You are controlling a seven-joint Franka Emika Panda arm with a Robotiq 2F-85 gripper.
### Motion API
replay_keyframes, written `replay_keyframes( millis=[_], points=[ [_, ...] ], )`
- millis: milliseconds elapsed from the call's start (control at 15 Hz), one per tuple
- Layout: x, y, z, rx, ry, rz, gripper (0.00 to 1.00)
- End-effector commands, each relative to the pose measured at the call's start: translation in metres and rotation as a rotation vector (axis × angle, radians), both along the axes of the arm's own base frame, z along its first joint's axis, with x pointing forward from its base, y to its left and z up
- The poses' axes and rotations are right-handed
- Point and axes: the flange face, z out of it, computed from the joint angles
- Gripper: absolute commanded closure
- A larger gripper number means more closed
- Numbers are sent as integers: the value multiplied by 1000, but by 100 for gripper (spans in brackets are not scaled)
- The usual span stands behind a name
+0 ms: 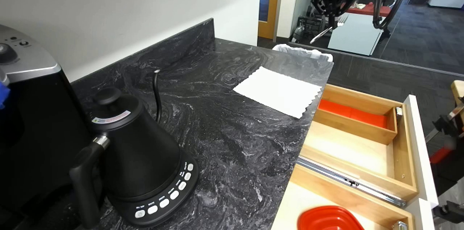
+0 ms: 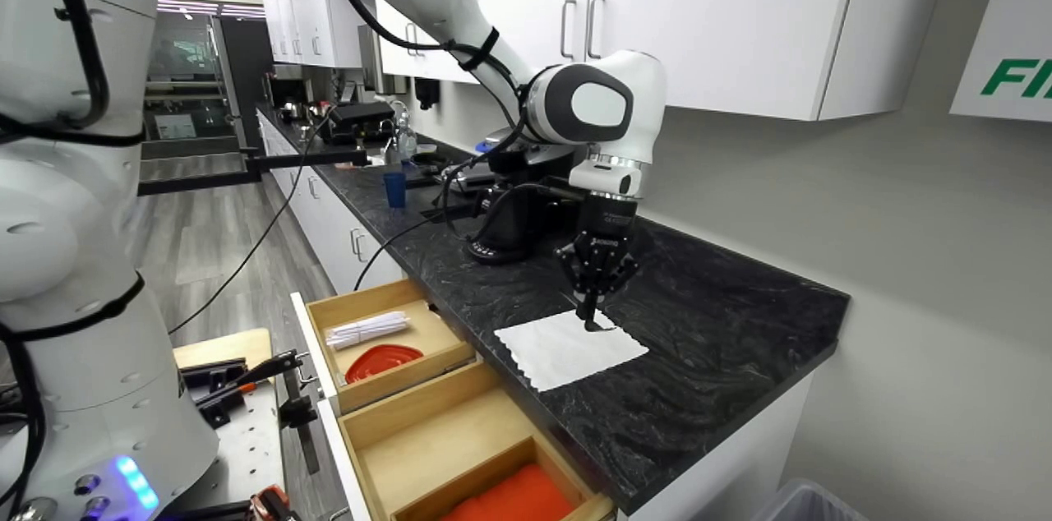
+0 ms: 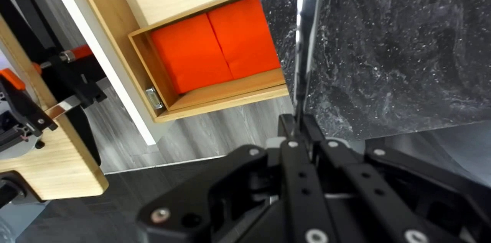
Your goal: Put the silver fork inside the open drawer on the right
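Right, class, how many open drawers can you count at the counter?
2. In an exterior view, the near drawer contains an orange-red lining; the far drawer, beside it, contains a red dish. More could be hidden elsewhere.

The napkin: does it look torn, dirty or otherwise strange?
Nothing serious: the napkin lies flat, no stain showing, slightly askew to the nearby edge of the counter. The napkin's zigzag border looks cut, not torn.
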Motion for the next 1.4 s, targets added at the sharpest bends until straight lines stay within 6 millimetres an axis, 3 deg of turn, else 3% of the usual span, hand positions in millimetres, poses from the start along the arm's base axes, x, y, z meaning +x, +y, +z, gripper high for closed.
replay_keyframes(
  millis=[0, 533, 733, 933, 1333],
  points=[
    [-18, -4, 11, 12, 32, 88, 96],
    [-30, -45, 22, 55, 75, 310, 96],
    [-33, -49, 25, 83, 85, 446, 96],
    [-35, -38, 22, 121, 95, 559, 96],
    [-41, 13, -9, 245, 157, 799, 96]
  ],
)
